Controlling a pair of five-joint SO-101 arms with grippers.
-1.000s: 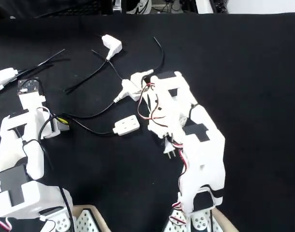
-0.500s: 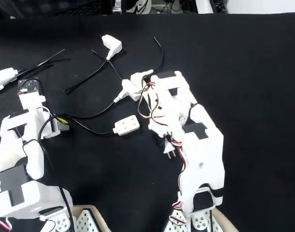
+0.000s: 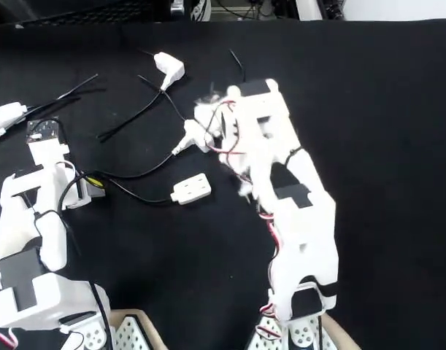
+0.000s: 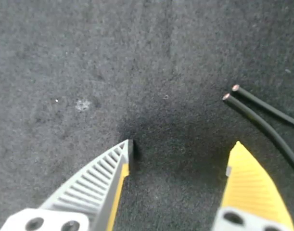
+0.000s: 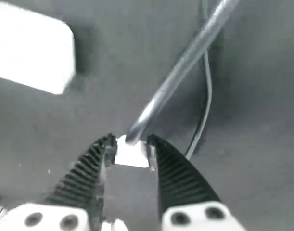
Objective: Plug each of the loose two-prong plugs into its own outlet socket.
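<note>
A: Since you've got the views up, what's the right gripper (image 5: 131, 142) doing?
B: Clamped on a small white plug (image 5: 131, 155), both fingers (image 5: 89, 168) pressed against its sides. Its cord (image 5: 185, 62) runs straight off away from the jaws. High view has that arm stretched out past mid-table, tip just beside a white connector (image 3: 193, 135).
A: Left gripper (image 4: 183, 144)?
B: Spread wide, holding nothing, over the black cloth (image 4: 89, 57). Two cut wire ends (image 4: 231, 94) lie near its yellow finger, not touching it.
A: Sockets?
B: One white outlet socket (image 3: 191, 188) lies flat on the cloth between the arms. A loose plug (image 3: 169, 68) sits farther back, well apart from it. There's a blurred white block (image 5: 33, 53) in the right wrist view, can't tell what it is.
</note>
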